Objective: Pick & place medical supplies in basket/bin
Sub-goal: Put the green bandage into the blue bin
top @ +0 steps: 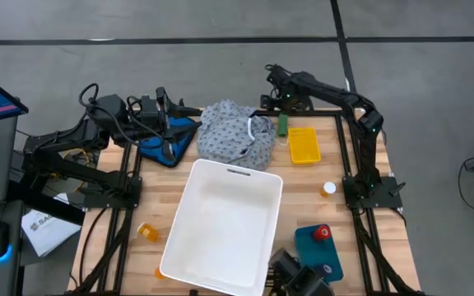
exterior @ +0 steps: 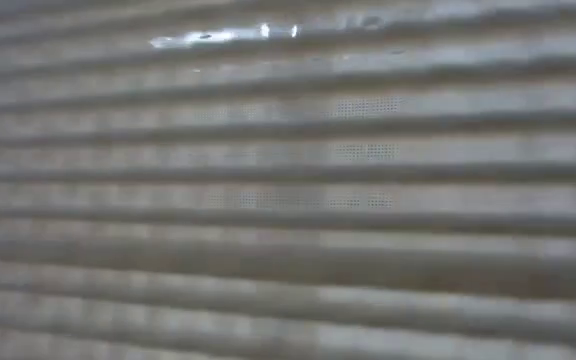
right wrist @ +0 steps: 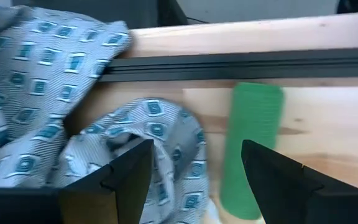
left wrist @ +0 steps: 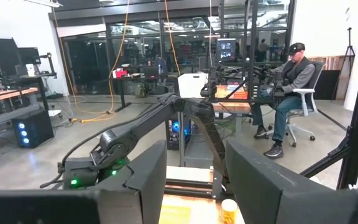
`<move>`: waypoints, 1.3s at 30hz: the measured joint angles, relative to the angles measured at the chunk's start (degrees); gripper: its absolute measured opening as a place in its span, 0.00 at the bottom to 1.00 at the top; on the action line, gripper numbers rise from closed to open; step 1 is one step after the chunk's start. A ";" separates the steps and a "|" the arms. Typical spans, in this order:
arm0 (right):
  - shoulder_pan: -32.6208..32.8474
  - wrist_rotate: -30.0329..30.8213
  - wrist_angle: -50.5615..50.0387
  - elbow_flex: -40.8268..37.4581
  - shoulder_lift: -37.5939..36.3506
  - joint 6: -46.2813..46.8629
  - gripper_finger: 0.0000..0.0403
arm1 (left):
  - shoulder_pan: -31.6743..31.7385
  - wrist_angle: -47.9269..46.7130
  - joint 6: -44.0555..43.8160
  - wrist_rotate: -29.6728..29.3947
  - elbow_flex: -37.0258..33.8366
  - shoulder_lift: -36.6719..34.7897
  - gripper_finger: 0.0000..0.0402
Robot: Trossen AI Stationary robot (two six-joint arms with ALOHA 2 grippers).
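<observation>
The grey-white dotted garment lies crumpled on the table's far side, its lower edge against the white bin. Just right of it a green cylinder lies flat on the wood. My right gripper hangs above these two, pointing steeply down. In its wrist view it is open, with a fold of the garment and the green cylinder below the gap. My left gripper waits, raised at the far left, open and level. Orange pill bottles lie on the table.
A yellow tray sits right of the green cylinder. A red cylinder rests on a teal holder at the near right. A blue item lies under the left arm. A person sits in the room beyond. The low view shows only blurred stripes.
</observation>
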 joint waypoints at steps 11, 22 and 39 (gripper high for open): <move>2.78 -0.51 6.42 -4.54 0.02 6.06 0.60 | 0.00 0.00 0.00 0.01 0.00 0.00 0.39; 2.35 1.83 12.71 -10.94 0.04 7.94 0.60 | 0.00 0.00 -1.25 0.02 0.00 0.00 0.39; 5.06 15.60 5.95 -10.03 0.03 10.00 0.56 | 0.00 0.00 -1.29 0.02 0.00 0.00 0.39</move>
